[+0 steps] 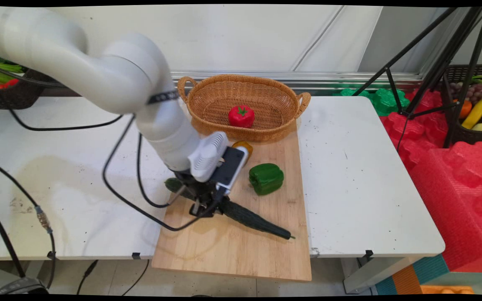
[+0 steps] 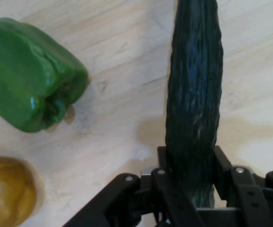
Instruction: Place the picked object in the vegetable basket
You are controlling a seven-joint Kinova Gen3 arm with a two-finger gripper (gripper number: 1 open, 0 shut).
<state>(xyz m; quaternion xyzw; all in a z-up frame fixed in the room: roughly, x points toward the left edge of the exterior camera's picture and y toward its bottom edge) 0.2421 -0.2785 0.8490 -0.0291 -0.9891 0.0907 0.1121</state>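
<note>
On the wooden cutting board, at its left middle: the black gripper low over the middle of a long dark-green cucumber, lying aslant with its thin, stemmed tip pointing toward the board's near right corner. Seen through the hand view, gripper astride that cucumber, one finger pressed to one flank and its partner tight against the other, with no gap showing on either side: narrowed, then, and clamped on the cucumber close to its middle. Reads as a grasp in place. Hard to say from either view whether the cucumber rests fully on the wood or has its gripped middle just clear of it; probably down, given the contact shadow along its length. Just beside the cucumber, apart from it and farther back on the board: a green bell pepper, on its side, shown glossy and lobed in the hand view. Behind the hand, largely hidden by the wrist camera housing: a yellow-orange vegetable, perhaps a second pepper, only a rounded edge of it visible from the hand. At the board's far end, touching or overlapping it: an oval wicker basket with two handles, holding a single red tomato with a green calyx. Underneath everything, the white table, with the board overhanging its near edge.
</note>
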